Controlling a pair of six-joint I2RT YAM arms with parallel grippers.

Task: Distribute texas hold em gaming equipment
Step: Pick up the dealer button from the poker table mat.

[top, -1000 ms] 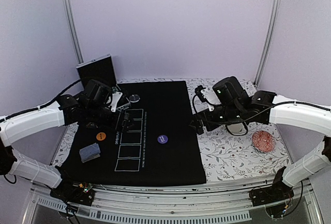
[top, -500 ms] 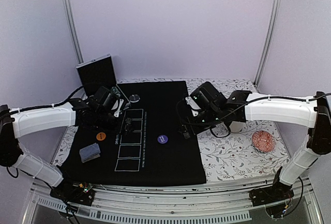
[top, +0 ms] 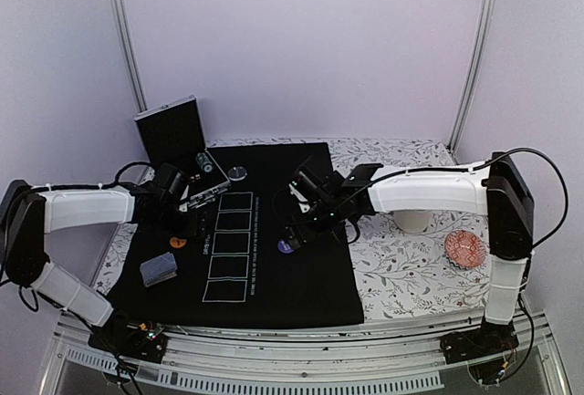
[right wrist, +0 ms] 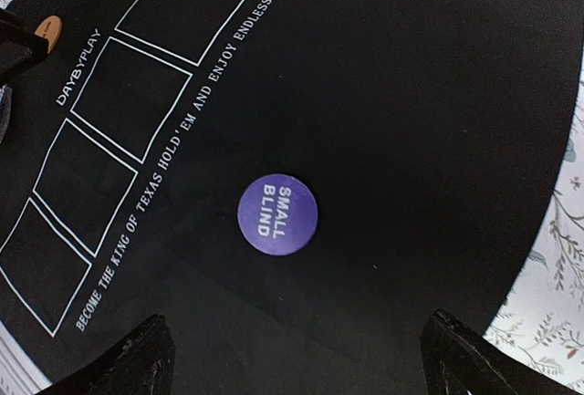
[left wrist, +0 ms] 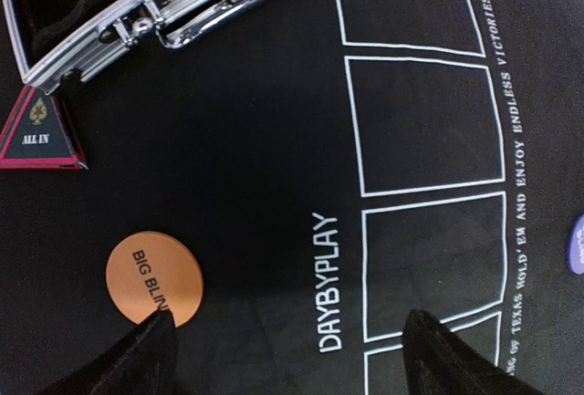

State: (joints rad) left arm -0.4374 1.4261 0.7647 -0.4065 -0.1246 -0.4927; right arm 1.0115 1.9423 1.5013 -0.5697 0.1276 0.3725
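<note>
My left tool (left wrist: 290,363) hangs low over the black mat (left wrist: 255,140), its jaws spread wide with nothing between them. The orange disc (left wrist: 153,278), lettered BIG BLIND, lies flat on the mat. One of my fingertips overlaps its near edge in the wrist view, and I cannot tell whether it touches. The red triangle marker (left wrist: 38,130), reading ALL IN, sits on the mat near the disc, just beside the rim of the metal case (left wrist: 173,12).

My right tool (right wrist: 306,368) is open just as wide and empty. It is poised over the purple disc (right wrist: 277,214), marked SMALL BLIND, which lies flat ahead of the gap between my fingers, beside the row of printed card boxes.

From above, a stack of cards (top: 158,268) with grey-blue backs rests on the near left part of the mat, apart from both tools. A clear disc (top: 237,173) lies at the mat's far edge by the case. On the flowered worktop (top: 401,276) to the right stand a cream cup (top: 415,222) and a reddish dish (top: 465,249), well away from the mat's discs.
</note>
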